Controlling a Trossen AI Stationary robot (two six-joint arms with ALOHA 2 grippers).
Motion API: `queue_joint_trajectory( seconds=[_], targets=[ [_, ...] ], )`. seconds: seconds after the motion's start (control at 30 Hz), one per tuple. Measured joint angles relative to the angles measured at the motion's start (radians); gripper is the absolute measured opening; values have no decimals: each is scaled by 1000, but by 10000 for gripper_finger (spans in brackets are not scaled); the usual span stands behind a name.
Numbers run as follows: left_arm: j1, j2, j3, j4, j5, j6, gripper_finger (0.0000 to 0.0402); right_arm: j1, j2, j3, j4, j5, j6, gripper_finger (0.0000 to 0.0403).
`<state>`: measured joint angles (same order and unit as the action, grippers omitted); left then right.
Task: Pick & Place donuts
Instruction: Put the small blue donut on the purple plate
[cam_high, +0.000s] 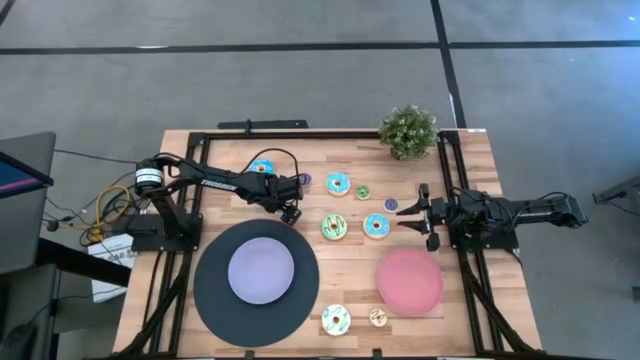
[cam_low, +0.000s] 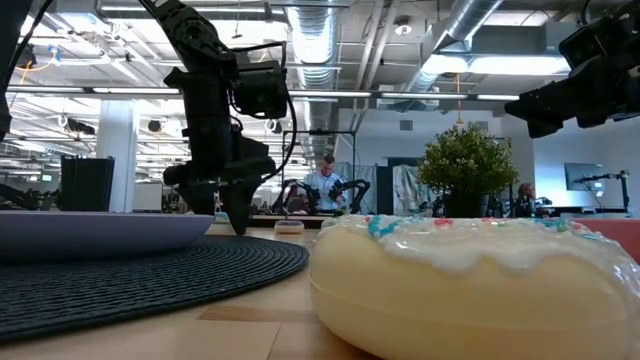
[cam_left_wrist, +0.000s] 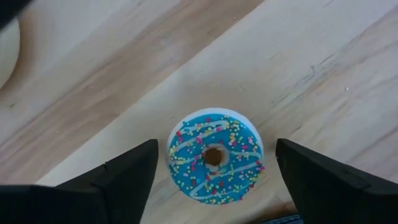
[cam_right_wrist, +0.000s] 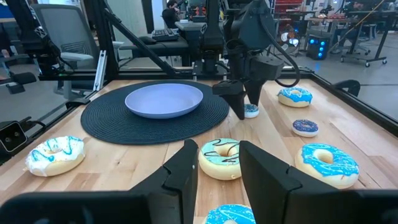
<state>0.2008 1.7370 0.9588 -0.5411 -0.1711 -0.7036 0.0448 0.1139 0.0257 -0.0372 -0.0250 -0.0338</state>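
Near the frame centre, the left gripper (cam_high: 291, 212) hangs with open fingers astride a small blue-iced sprinkled toy donut (cam_left_wrist: 215, 155) lying flat on the wooden tabletop (cam_high: 470, 205); an off-centre closing could squirt it sideways.

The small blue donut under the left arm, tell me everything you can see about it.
The small blue donut is a toy ring with blue icing, pale drizzle lines and mixed sprinkles over a white base. It lies flat on the wooden table, near the black mat. The left end effector is open, one finger either side, neither visibly touching it.
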Motion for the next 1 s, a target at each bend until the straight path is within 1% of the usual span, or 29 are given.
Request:
queue_joint_trajectory(
  seconds=[0.13,0.27,0.73,1.0],
  targets=[
    [0,0,0,1,18,0,285,0,0,0,0,0,0,108],
    [0,0,0,1,18,0,270,0,0,0,0,0,0,108],
    [0,0,0,1,18,-15,236,0,0,0,0,0,0,108],
    [0,-2,1,0,19,-17,224,0,0,0,0,0,0,108]
  ],
)
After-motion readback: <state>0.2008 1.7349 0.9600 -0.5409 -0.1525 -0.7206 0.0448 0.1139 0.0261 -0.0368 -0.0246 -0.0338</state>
